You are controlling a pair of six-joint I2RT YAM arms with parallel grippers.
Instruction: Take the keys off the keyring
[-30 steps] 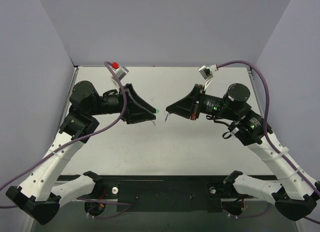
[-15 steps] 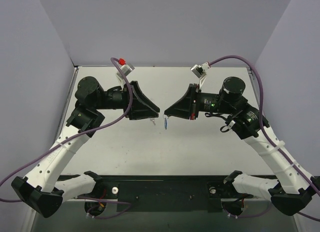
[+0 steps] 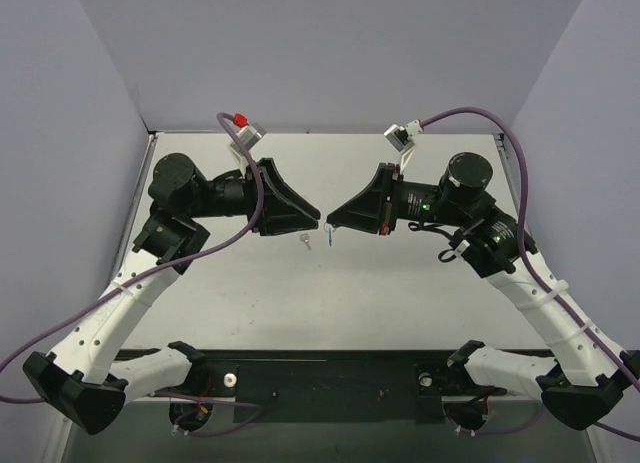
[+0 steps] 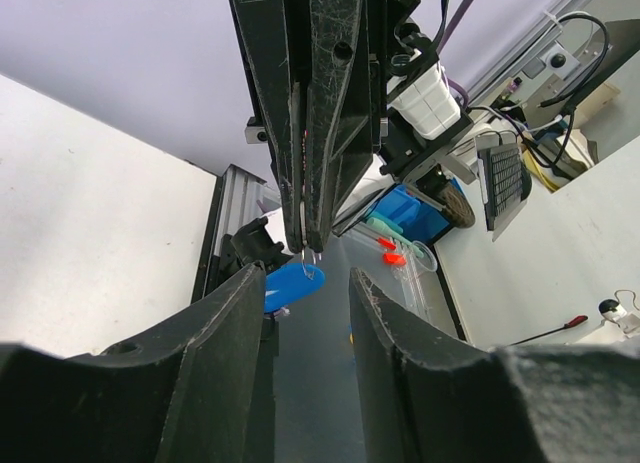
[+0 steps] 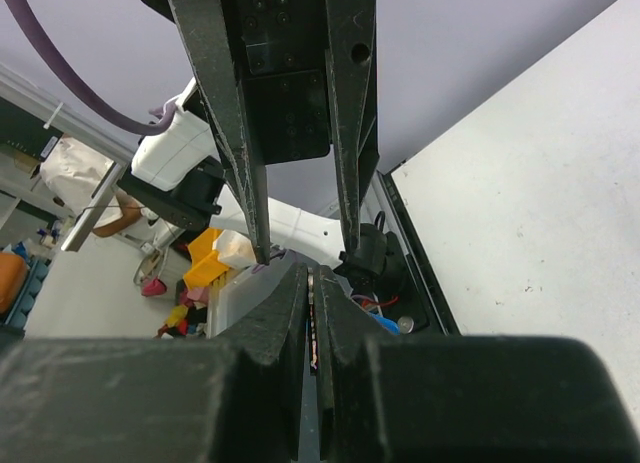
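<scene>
Arms meet over the middle of the flat, pale gray bench [image 3: 400, 293] in the top view. The left end effector [image 3: 317, 219] and the right end effector [image 3: 331, 223] are black pointed wedges, tip near tip. The small blue plastic keyring [image 3: 327, 239] hangs at 6 o'clock from the right tip. The tiny silver key [image 3: 307, 241] is at 7 o'clock from the left tip, apart from both tips and from the keyring. I cannot tell if it lies on the bench.

The left wrist view shows more. Its own two fingers [image 4: 225, 323], dark and rough, stand apart with nothing between them, so the left end effector is released. At 12 o'clock the scratched right end effector is clenched on the keyring's thin metal loop. The shiny blue oval dangles under it.

In the right wrist view its own fingers [image 5: 275, 318] are pressed close together. The keyring is hidden here. The left fingers stand apart at 12 o'clock.
</scene>
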